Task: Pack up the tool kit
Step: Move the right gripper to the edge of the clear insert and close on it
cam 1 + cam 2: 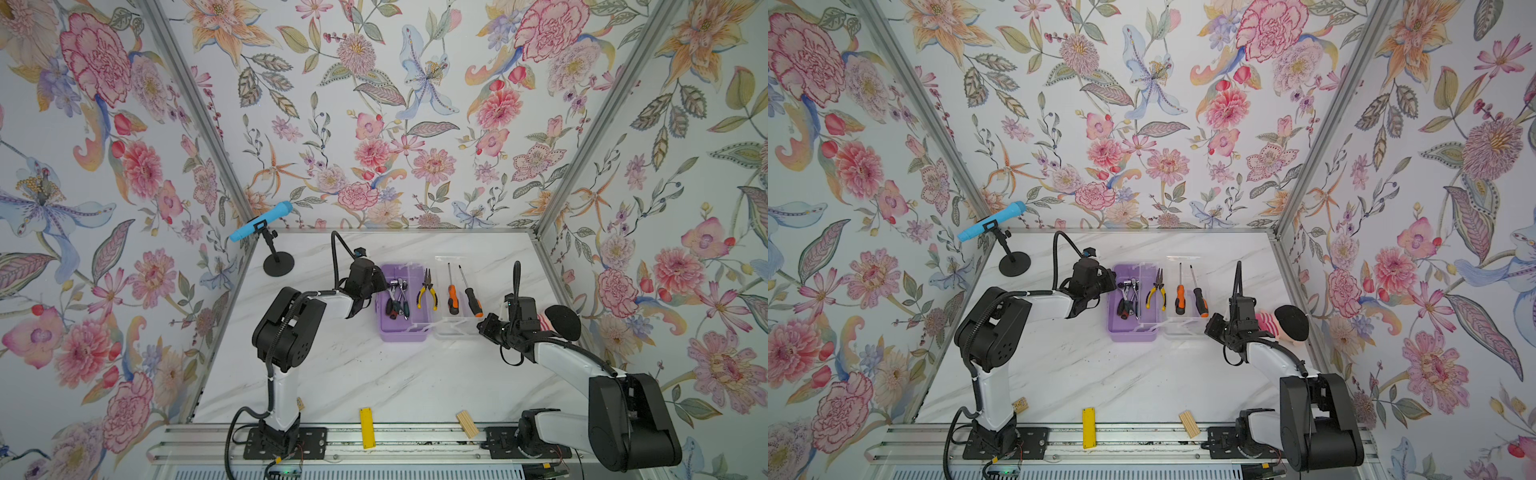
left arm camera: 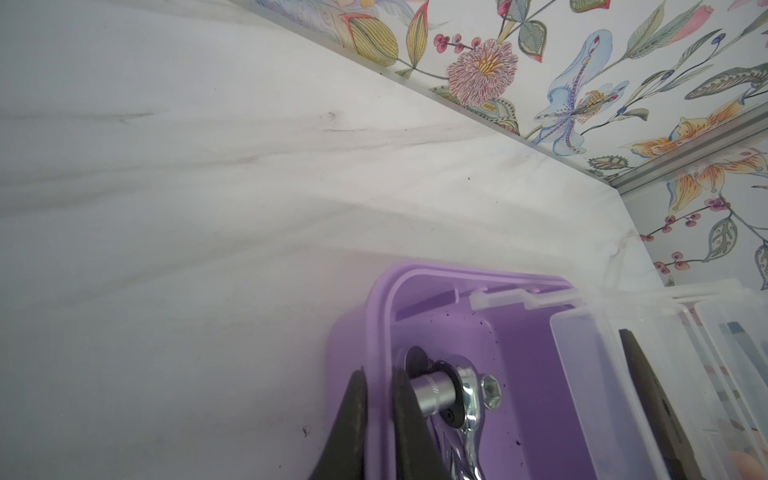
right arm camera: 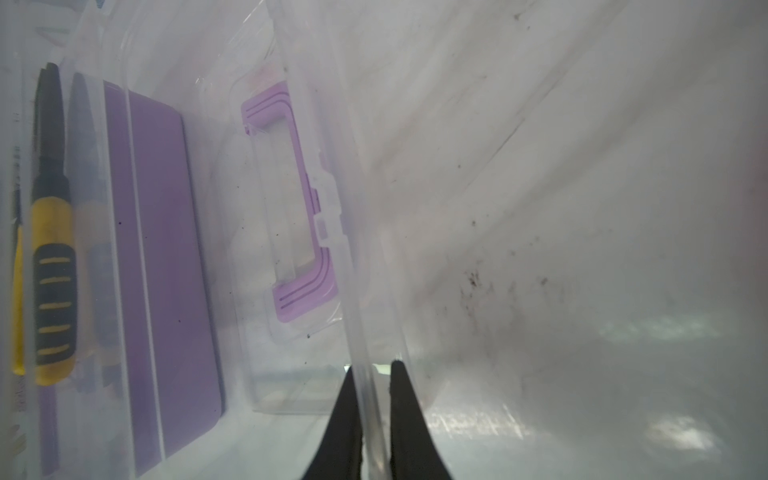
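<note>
The tool kit case stands open mid-table in both top views, with its lilac base (image 1: 399, 330) on the left and its clear lid (image 1: 457, 330) folded out to the right. A ratchet (image 2: 469, 390) and sockets lie in the base, and yellow-handled pliers (image 1: 427, 291) on a clear tray in it. Two orange-black screwdrivers (image 1: 452, 297) rest in a clear fold-out tray. My left gripper (image 2: 380, 370) is shut on the base's left wall, one finger inside and one outside. My right gripper (image 3: 372, 365) is shut on the lid's outer rim (image 3: 361, 249), near the purple handle (image 3: 307, 208).
A blue microphone (image 1: 261, 226) on a black stand is at the back left corner. A flat yellow bar (image 1: 366, 428) and a small wooden block (image 1: 467, 424) lie at the front edge. A plush toy (image 1: 561, 322) sits by the right wall behind my right arm.
</note>
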Available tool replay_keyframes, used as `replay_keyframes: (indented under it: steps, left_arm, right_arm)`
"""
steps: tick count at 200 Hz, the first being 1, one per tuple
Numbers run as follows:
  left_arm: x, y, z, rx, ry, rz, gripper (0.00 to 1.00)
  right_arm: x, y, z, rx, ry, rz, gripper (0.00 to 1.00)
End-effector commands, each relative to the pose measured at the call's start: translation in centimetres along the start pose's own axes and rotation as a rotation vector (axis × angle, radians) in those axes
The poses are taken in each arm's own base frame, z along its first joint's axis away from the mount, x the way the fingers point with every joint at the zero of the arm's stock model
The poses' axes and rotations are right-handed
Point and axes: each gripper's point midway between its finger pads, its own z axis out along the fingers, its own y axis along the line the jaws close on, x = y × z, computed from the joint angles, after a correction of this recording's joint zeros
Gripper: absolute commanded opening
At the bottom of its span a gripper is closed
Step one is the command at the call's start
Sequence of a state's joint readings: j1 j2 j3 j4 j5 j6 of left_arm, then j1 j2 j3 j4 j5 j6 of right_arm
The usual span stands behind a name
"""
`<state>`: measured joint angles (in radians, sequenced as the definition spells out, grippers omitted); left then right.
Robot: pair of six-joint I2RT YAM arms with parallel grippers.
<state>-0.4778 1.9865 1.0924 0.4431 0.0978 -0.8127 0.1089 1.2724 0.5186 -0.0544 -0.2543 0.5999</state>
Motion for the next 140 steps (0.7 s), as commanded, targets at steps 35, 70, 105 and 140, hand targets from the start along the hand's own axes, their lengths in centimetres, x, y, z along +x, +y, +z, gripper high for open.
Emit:
replay_keyframes:
  steps: [35,70,105,140]
  left_arm:
    - [2.1,-2.2,-0.5,0.065,0.072,0.084,0.09]
    - [2.7,-3.2,-0.2,0.100,0.072,0.082,0.09]
    - [3.0,-3.2,-0.2,0.111,0.073,0.071,0.09]
    - [3.2,-3.5,-0.3,0.132,0.069,0.071,0.08]
  right_arm:
    - [-5.9,4.9,-4.9,-0.045,-0.204,-0.073,0.00]
    - [-6.6,8.5,-6.9,-0.029,-0.259,-0.214,0.00]
    - [-4.9,11.8,-7.4,-0.007,-0.259,-0.351,0.00]
    - [-3.2,15.0,-7.5,0.001,-0.268,-0.462,0.00]
